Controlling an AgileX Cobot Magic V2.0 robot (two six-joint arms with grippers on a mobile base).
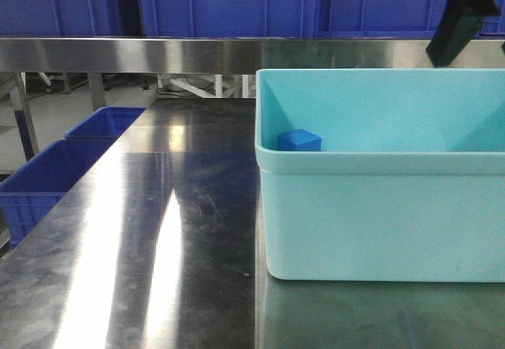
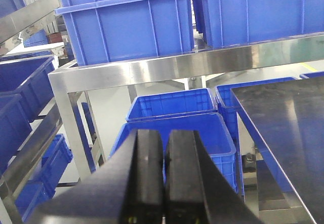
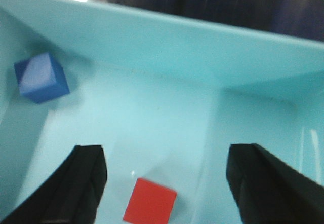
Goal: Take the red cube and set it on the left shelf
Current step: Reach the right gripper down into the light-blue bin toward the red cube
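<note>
Idling left gripper point(image 2: 163, 150): fingers pressed together, nothing held; parked facing the left shelf point(image 2: 152, 71), judged clear of the pick.
Blue cube point(image 3: 41, 78): in a left corner of the tub point(image 3: 167, 41); not wanted.
Red cube point(image 3: 150, 200): flat on the tub floor, slightly left of centre between the right fingers; no long axis, faces skewed slightly off the jaw line.
Right gripper point(image 3: 166, 153): spread wide, empty, positioned to straddle the cube.

Glossy steel worktable point(image 1: 158, 230); smooth plastic tub point(image 1: 379, 215).
</note>
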